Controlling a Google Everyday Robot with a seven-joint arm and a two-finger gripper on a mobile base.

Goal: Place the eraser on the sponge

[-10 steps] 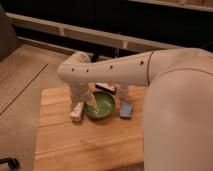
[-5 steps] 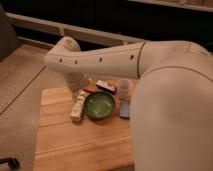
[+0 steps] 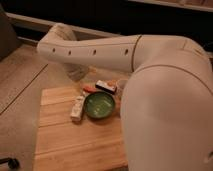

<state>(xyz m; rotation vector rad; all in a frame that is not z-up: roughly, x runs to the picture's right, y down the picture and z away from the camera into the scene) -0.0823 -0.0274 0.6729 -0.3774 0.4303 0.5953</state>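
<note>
Beyond the round green bowl (image 3: 99,105) on the wooden table (image 3: 75,145), the small black eraser with white and red bands (image 3: 106,86) lay bare, just right of the gripper (image 3: 75,74); the sponge did not show. The gripper hung under the white arm (image 3: 95,50) at its far bend, its hold impossible to tell. Picking well likely meant descending squarely, clear of the bowl's rim.

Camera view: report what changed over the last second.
The arm rose from the table. Its gripper, earlier low beside the whitish box and green bowl, now hangs, dimly seen, near the table's back-left edge. Nothing was visibly taken or let go. The eraser, orange-red stick, box and bowl lie as before. The sponge is now hidden behind the arm.
</note>
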